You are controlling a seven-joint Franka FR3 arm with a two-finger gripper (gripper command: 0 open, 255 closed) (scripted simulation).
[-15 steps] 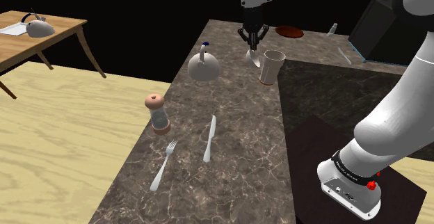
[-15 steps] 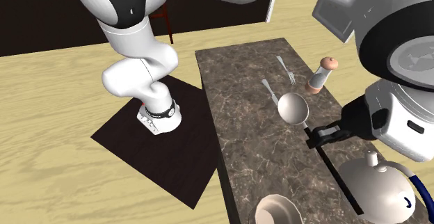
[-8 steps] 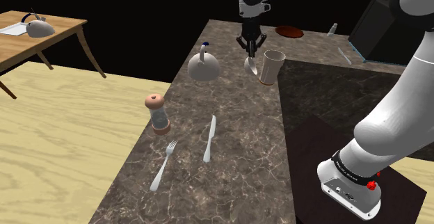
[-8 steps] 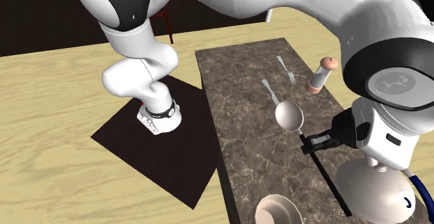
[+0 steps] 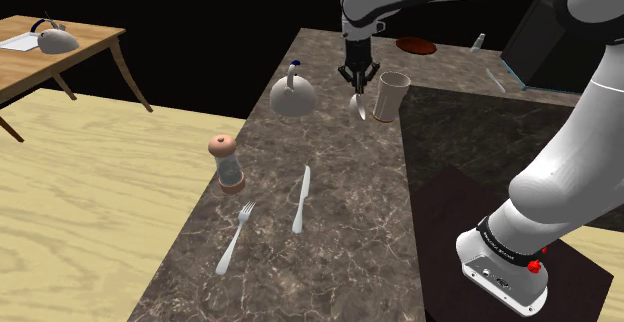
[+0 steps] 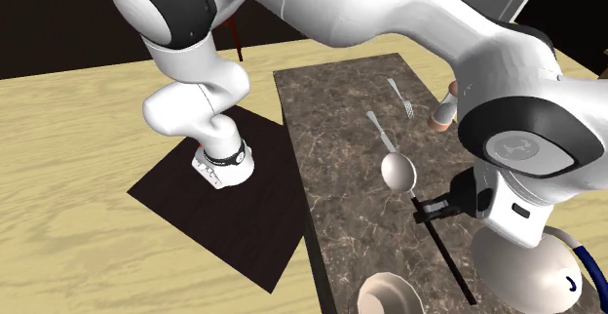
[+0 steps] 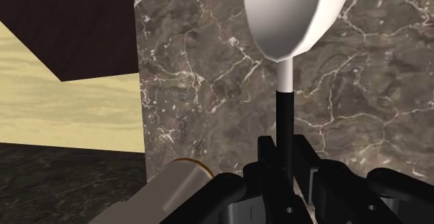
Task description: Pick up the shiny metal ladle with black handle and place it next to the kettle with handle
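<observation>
The ladle (image 5: 358, 106), with a pale shiny bowl and a thin black handle, hangs over the marble counter (image 5: 340, 200) between the kettle (image 5: 293, 96) and a beige cup (image 5: 389, 95). My black gripper (image 5: 357, 81) is shut on its handle just behind the bowl. In the second exterior view the ladle bowl (image 6: 399, 172) points away from the gripper (image 6: 426, 209), and the handle runs on towards the grey kettle (image 6: 531, 275), which has a blue handle. In the wrist view the ladle bowl (image 7: 292, 14) sits beyond the gripper (image 7: 283, 154), the stem clasped between the fingers.
A knife (image 5: 301, 198), a fork (image 5: 236, 236) and a grinder (image 5: 228, 163) lie on the near part of the counter. A red plate (image 5: 416, 45) sits at its far end. A wooden table (image 5: 90, 45) with a second kettle (image 5: 55, 38) stands apart at the shoulder view's left.
The gripper has come down and slightly towards the shoulder view's left, carrying the ladle lower between kettle and cup. The grip stays shut.
</observation>
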